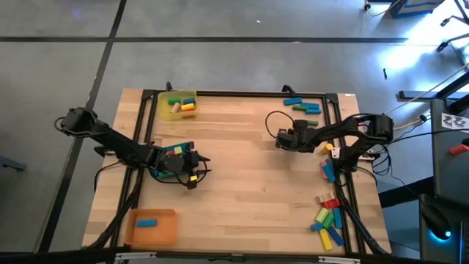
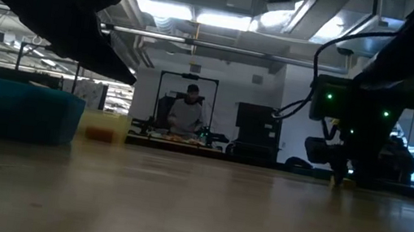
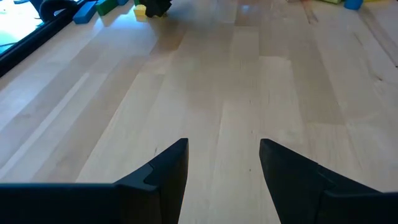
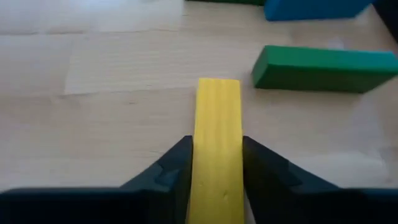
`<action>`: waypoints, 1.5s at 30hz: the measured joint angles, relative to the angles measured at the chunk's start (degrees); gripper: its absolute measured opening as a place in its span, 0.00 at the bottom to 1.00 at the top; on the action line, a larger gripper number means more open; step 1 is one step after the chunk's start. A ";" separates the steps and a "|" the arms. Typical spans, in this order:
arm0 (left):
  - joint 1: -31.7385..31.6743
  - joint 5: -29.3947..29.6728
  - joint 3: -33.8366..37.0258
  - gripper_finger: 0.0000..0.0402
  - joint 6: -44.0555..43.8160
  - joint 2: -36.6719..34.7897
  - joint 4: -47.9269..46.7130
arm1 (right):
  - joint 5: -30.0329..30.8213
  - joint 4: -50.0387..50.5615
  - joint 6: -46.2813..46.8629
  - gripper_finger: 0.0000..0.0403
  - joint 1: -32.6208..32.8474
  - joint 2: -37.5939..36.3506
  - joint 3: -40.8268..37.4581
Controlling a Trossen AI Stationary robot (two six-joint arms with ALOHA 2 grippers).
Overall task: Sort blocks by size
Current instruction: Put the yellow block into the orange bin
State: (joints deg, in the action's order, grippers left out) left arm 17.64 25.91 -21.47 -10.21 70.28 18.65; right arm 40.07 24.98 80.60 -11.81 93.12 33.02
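Observation:
My right gripper (image 1: 281,139) sits toward the table's far right and is shut on a long yellow block (image 4: 217,124). A green block (image 4: 323,68) and a blue block (image 4: 317,7) lie flat on the wood just beyond it. More blocks lie in a far-right group (image 1: 304,107) and along the right edge (image 1: 328,220). My left gripper (image 3: 224,149) is open over bare wood at the table's left, beside the blue tray (image 1: 174,152). Nothing is between its fingers. My right gripper pinches the yellow block's two long sides (image 4: 217,158) between its two fingers. The fingers slant down from the table's right and lie along the block. The block's far end (image 4: 217,87) sticks out past the fingertips. I cannot tell whether it rests on the table.
A yellow tray (image 1: 163,110) at the far left holds a few blocks. An orange tray (image 1: 165,229) at the near left holds one blue block. The middle of the table is bare wood (image 1: 242,183). A person (image 2: 187,113) sits at a desk far behind the table.

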 joint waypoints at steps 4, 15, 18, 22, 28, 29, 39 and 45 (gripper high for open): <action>0.01 0.00 0.00 0.45 -0.12 0.00 0.00 | 0.14 -1.39 -3.43 0.27 2.50 0.02 -0.11; 0.37 -0.09 0.00 0.45 -1.22 0.00 -0.04 | -0.57 -9.62 -9.45 0.29 14.14 0.10 -0.18; 0.94 -0.17 0.00 0.45 -1.70 0.02 0.45 | -1.73 -14.39 -14.94 0.27 17.98 0.15 -0.18; 1.18 -0.32 -0.02 0.45 -4.74 0.02 0.93 | -4.84 -22.06 -20.94 0.27 22.91 0.23 -0.19; 0.07 -5.83 -0.04 0.47 -6.88 0.02 4.52 | -8.31 -35.09 -30.24 0.30 28.94 0.28 -0.22; -0.40 -6.88 -0.05 0.49 -7.28 0.02 5.12 | -8.09 -36.87 -31.86 0.29 29.70 0.28 -0.20; -1.80 -10.93 -1.21 0.68 -7.51 1.05 9.66 | -10.68 -56.82 -45.52 0.29 32.49 3.41 -0.13; -1.06 -12.93 -6.37 0.67 -4.72 8.44 10.99 | -14.63 -62.85 -53.90 0.27 32.47 7.10 4.15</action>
State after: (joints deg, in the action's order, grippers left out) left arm 16.58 12.98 -27.84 -14.93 78.72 29.65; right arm 25.44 -37.87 26.70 20.67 100.22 37.17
